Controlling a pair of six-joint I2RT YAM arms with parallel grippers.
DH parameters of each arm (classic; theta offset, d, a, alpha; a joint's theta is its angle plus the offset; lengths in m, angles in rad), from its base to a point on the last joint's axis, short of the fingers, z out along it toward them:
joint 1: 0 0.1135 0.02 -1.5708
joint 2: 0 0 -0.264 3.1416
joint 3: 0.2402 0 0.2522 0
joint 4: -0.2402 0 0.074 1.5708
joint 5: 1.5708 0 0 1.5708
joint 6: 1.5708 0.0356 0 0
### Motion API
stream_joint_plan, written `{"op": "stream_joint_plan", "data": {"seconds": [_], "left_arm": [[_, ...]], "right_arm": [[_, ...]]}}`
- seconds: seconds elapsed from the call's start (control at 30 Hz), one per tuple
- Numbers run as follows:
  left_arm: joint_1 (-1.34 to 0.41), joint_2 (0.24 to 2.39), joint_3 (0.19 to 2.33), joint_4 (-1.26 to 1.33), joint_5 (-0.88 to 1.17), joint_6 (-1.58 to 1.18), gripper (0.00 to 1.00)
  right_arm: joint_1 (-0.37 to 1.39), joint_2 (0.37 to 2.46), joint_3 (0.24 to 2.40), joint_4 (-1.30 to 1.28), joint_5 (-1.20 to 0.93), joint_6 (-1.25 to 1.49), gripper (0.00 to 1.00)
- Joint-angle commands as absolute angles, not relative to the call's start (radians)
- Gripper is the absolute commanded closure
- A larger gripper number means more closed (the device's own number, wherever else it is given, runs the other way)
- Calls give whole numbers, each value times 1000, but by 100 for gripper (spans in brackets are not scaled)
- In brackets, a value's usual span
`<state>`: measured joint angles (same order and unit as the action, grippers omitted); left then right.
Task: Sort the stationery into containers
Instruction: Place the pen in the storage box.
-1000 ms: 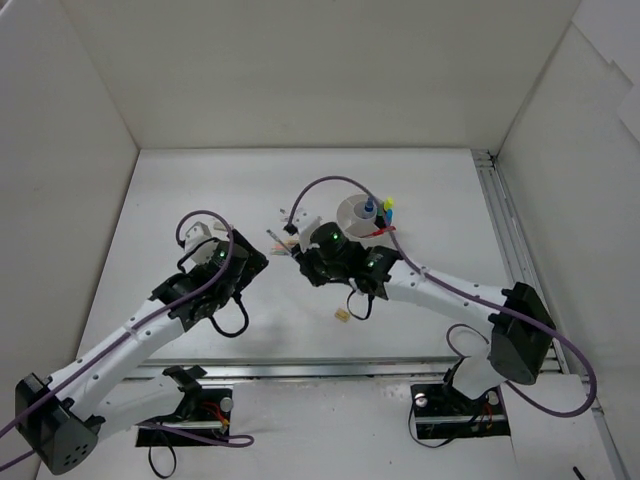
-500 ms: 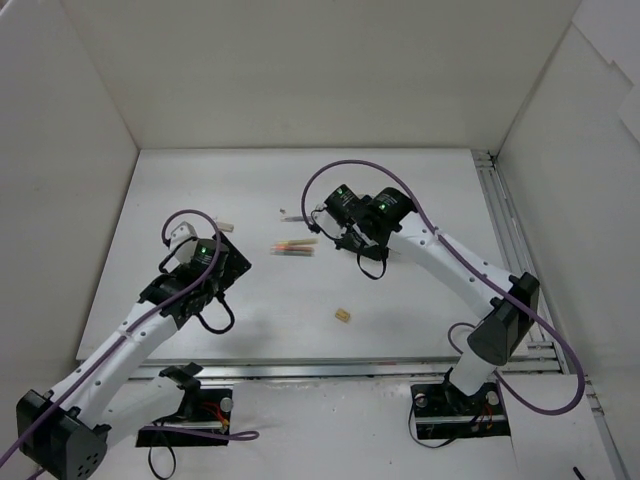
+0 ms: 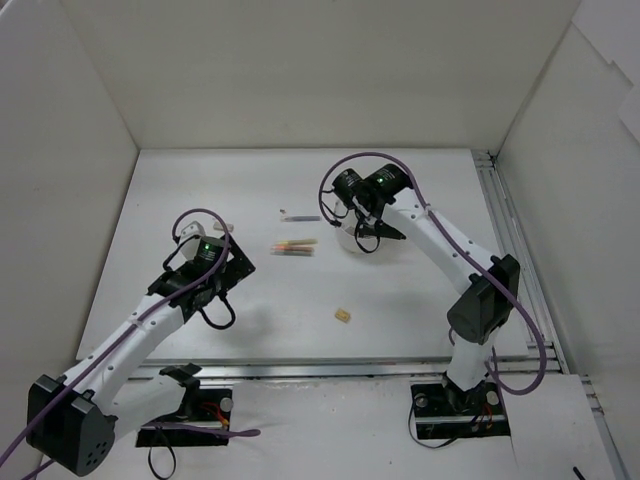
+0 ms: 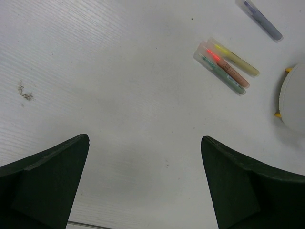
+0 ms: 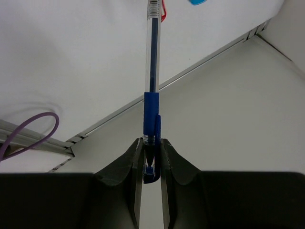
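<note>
Holding a pen (image 5: pixel 151 71) in the right tool (image 5: pixel 151 145): the jaws are pinched almost shut on its blue capped end, and the clear barrel sticks straight out past the fingertips. In the overhead view this tool hangs over the organizer (image 4: pixel 293 100), at the far right of the bench (image 4: pixel 119 71). I cannot tell which compartment lies under the pen.

The left tool (image 4: pixel 144 143) is wide open with nothing between its jaws. It hovers over bare bench, well apart from any item.

Left to sort:
- three markers (image 4: pixel 228 70), lying flat and touching side by side, near the organizer
- a grey pen (image 4: pixel 261 19) beyond them
- an eraser (image 3: pixel 343 315) alone, nearer the arm bases

Handling notes, my judgement:
- The pen is light, stiff and smooth plastic. Gripped at one end it has a long free lever, so it may pivot in the jaws or pull out of its cap. I would lower it tip-first and release low.
- The markers are thin and low on the bench. Take one across its middle, jaws square to its length. The touching neighbours will likely get nudged.
- The eraser is small and should not slip, so take it across its short sides.
</note>
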<state>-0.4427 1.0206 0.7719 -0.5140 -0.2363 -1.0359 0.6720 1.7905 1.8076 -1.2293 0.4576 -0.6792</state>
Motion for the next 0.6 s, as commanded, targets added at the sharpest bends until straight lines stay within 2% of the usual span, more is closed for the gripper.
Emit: {"op": "stream_joint_plan", "data": {"seconds": [0.0,0.27,0.57], "left_arm": [[-434,1003,796,-459,-259,-1000,1],[-416,1017,798,-468,-265,-996,1],[-397,1019,776,-431,-238,-982,1]], "right_arm": [[676,1814,1908,-1266,520,-748,100],[672,1931,1970,-1322,522,-756,100],[670,1907,1924,-1299,449,-802,100]]}}
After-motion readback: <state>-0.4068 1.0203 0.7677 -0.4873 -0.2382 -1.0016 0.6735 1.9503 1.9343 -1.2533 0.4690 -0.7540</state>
